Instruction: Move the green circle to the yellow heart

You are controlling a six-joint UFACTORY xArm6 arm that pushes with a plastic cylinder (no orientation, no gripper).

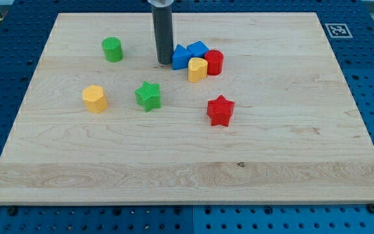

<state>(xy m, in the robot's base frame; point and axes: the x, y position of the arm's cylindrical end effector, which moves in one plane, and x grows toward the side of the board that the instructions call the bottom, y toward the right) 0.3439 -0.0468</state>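
My tip (164, 62), a bare rod with no fingers to spread or press, rests on the counter (291, 162) just left of the blue blocks (188, 54), touching-or-not unclear, with the green circle (112, 49) further left and the yellow heart (197, 69) right.

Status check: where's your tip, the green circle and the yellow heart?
My tip between green circle and blue blocks. Yellow heart in cluster, view's right. Blue block flanks heart.

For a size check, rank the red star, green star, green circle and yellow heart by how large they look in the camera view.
1. red star and green star: look alike, so not ranked apart.
2. green circle and yellow heart: look alike; both lie nearer the view's top, perhaps farther from the camera, so real sizes stay unsure.
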